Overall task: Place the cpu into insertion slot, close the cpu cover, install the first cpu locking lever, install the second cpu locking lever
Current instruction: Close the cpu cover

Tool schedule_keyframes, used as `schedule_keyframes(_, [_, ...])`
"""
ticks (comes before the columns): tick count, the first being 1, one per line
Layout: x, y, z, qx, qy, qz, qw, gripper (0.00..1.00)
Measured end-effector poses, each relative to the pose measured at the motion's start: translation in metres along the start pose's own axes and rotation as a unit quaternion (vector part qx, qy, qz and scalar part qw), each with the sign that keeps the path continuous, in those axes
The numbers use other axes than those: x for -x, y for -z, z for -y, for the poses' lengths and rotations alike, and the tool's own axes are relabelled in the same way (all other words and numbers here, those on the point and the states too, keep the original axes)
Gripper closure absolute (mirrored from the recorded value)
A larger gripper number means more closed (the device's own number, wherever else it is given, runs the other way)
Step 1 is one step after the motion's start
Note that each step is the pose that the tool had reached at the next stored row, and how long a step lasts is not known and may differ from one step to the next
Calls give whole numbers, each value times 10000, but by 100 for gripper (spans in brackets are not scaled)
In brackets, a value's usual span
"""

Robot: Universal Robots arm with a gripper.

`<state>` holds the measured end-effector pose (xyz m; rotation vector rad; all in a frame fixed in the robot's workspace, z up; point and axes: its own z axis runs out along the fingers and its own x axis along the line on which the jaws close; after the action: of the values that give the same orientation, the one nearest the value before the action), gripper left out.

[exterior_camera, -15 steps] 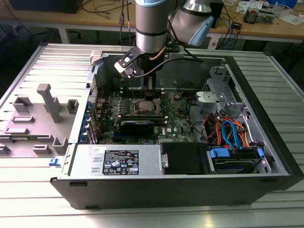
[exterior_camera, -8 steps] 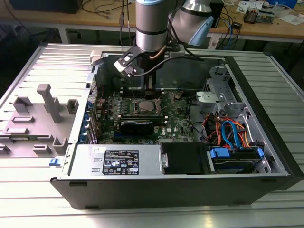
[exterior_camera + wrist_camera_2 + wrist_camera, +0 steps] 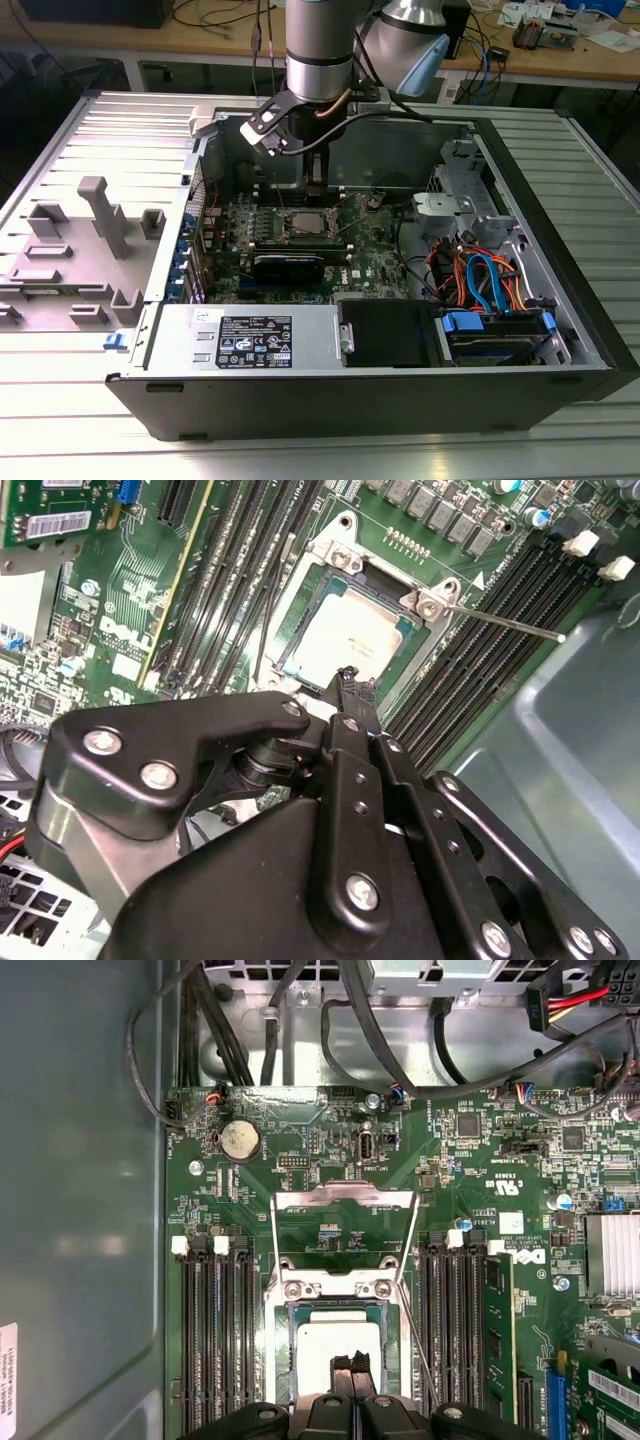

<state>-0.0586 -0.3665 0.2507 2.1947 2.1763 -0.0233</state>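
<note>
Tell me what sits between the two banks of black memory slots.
In the first wrist view, the insertion slot holding the cpu, with the gripper close to it.

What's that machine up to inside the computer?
A robot arm is reaching down into an open computer case. Its gripper, fingers together, hangs just over the edge of the cpu, which lies flat in the insertion slot. The cpu cover stands open, not yet folded down, and a thin locking lever sticks out free beside the slot.
</note>
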Motion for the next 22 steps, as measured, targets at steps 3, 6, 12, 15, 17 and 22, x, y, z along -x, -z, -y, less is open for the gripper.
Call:
schedule_keyframes(3, [1,27,0,0,0,0,10000,89])
schedule_keyframes(6, [3,57,-1,0,0,0,10000,89])
schedule_keyframes(12, [6,118,-3,0,0,0,10000,89])
schedule_keyframes(15, [6,136,-3,0,0,0,10000,89])
schedule_keyframes(17, [7,147,-4,0,0,0,10000,89])
schedule_keyframes(22, [8,172,-5,1,0,-1,10000,89])
